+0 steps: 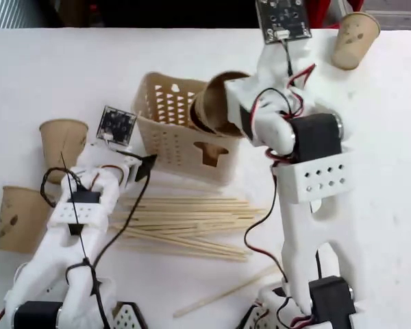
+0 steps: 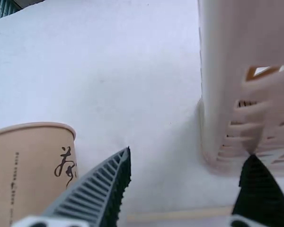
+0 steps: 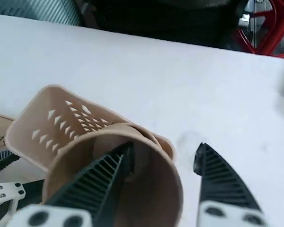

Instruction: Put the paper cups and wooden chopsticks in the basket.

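A cream basket (image 1: 171, 130) stands mid-table. My right gripper (image 1: 234, 96) is open over the basket's right end; one finger (image 3: 106, 177) is inside a tilted paper cup (image 1: 218, 103), the other finger (image 3: 217, 179) stands apart from the cup's wall (image 3: 146, 198). My left gripper (image 2: 189, 155) is open and holds nothing, low at the basket's left front corner (image 2: 236, 94), with a paper cup (image 2: 28, 165) lying on its side beside it. That cup (image 1: 61, 140) lies left of the basket. Another cup (image 1: 17, 216) lies at the far left, and a third (image 1: 355, 38) at the back right. Wooden chopsticks (image 1: 185, 226) lie piled in front of the basket.
One loose chopstick (image 1: 222, 291) lies near the front edge between the arms. The right arm's body (image 1: 315, 178) stretches over the table's right half. Bare white table (image 1: 55, 68) extends at the back left.
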### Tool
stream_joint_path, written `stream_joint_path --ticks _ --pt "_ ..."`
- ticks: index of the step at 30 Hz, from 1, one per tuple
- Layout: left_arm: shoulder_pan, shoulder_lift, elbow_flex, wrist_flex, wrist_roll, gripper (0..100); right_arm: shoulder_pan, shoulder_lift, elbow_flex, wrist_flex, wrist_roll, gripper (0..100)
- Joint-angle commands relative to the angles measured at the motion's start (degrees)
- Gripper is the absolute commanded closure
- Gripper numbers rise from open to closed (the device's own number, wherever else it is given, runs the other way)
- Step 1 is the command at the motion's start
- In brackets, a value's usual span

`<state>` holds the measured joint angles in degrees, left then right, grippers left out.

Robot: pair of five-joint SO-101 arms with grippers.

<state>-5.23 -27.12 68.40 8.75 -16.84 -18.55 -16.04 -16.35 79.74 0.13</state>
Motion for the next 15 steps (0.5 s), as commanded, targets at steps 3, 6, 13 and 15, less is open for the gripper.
stream_joint_path --ticks 3,6,13,15 --pt "-0.75 -0.13 -0.53 -1.32 0.35 65 -4.79 1.63 -0.26 -8.48 -0.18 78.3" --pt "-0.75 -0.13 -0.53 -1.32 0.35 65 -5.41 2.77 -0.26 -11.65 -0.18 78.3" --pt "-0.92 -0.22 -0.53 -1.32 0.35 65 -3.82 2.33 -0.62 -8.48 -0.18 78.3" --pt "-1.54 -0.66 -0.62 -1.32 0.35 65 -1.89 0.75 -0.26 -2.24 -0.18 80.6"
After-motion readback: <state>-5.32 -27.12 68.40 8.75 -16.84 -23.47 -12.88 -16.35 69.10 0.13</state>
